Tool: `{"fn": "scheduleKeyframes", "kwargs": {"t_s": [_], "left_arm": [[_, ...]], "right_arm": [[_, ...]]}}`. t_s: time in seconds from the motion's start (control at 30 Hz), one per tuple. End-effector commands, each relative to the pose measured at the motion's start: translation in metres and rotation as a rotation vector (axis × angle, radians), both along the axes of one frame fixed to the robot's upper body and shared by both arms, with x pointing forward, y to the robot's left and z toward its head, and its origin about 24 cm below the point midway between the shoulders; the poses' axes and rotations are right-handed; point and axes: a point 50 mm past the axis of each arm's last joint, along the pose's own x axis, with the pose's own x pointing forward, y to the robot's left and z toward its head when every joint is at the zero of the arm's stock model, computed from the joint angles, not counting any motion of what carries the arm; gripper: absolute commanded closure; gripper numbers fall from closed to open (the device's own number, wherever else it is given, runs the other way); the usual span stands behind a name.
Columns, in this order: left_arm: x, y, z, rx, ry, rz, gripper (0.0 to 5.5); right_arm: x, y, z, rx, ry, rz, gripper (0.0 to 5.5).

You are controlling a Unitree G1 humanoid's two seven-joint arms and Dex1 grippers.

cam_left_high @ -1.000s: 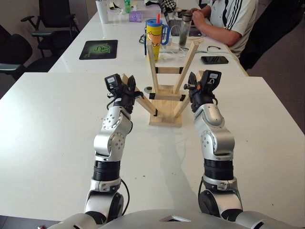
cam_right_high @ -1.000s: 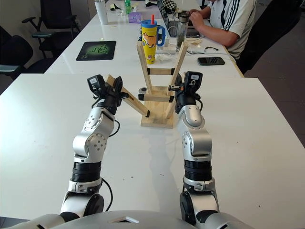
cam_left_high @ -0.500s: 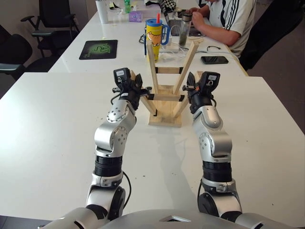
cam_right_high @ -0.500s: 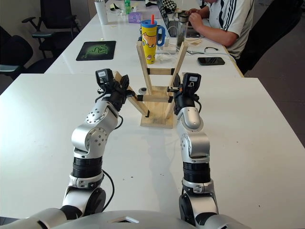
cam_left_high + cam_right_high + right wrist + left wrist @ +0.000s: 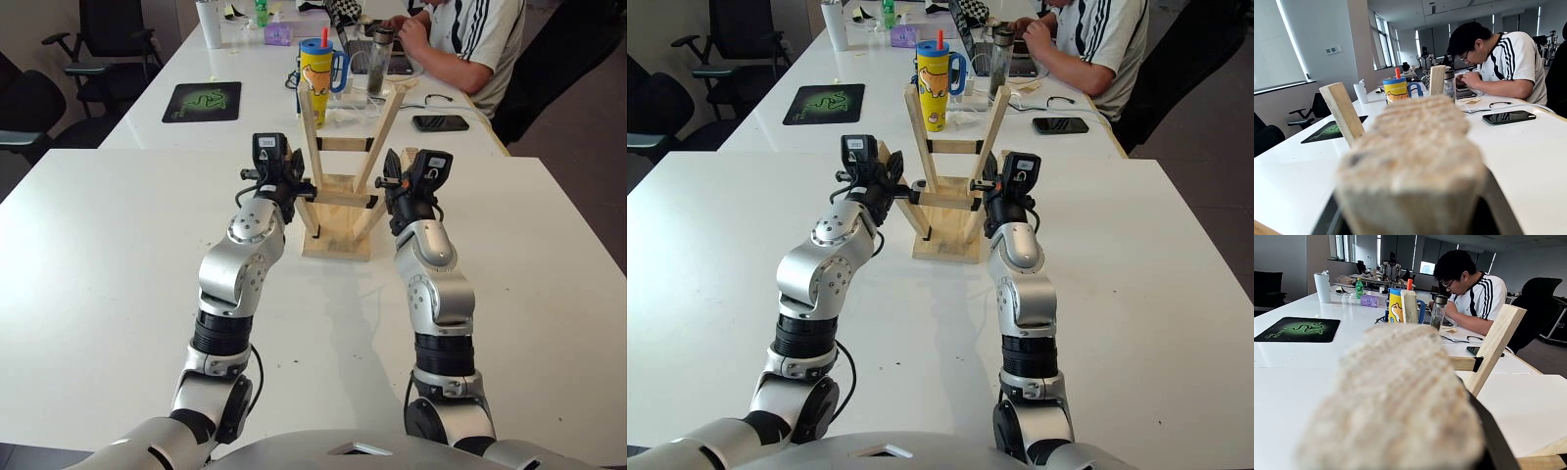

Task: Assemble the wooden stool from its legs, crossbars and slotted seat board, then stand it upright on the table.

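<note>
The wooden stool lies upside down mid-table, its seat board point(image 5: 338, 244) flat and its legs pointing up. Two far legs point(image 5: 312, 122) lean apart toward their tops, joined by a crossbar point(image 5: 345, 144). A nearer crossbar point(image 5: 338, 200) spans the front pair. My left gripper point(image 5: 285, 186) is shut on the near left leg point(image 5: 1396, 401), at the stool's left side. My right gripper point(image 5: 401, 192) is shut on the near right leg point(image 5: 1415, 166), at the stool's right side. Each wrist view looks over its own leg end, toward a far leg point(image 5: 1493, 347).
Behind the stool, on the adjoining table, stand a yellow tumbler point(image 5: 316, 64), a bottle point(image 5: 381, 59), a phone point(image 5: 440, 122) and a black mouse mat point(image 5: 203, 101). A person sits at the back right. White tabletop spreads wide on both sides.
My left gripper has swung to the right toward the stool, bringing its leg from a wide outward tilt to nearly in line with the frame. The right gripper has kept still.
</note>
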Motion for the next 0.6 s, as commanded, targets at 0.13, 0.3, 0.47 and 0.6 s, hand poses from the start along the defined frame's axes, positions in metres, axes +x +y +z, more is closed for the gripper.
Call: {"fn": "scheduleKeyframes", "kwargs": {"t_s": [0.13, 0.3, 0.47, 0.6], "left_arm": [[-0.009, -0.011, -0.052, 0.231, 0.208, -0.135, 4.39], [-0.018, -0.02, -0.06, 0.295, 0.238, -0.24, 4.29], [-0.021, -0.02, -0.065, 0.3, 0.256, -0.253, 4.25], [-0.021, -0.022, -0.064, 0.281, 0.256, -0.252, 3.69]], "right_arm": [[0.001, 0.024, -0.007, -0.099, 0.049, 0.138, 4.5], [0.001, 0.027, -0.01, -0.131, 0.068, 0.159, 4.5], [0.001, 0.027, -0.011, -0.121, 0.078, 0.158, 4.49], [0.002, 0.027, -0.011, -0.111, 0.085, 0.159, 4.49]]}}
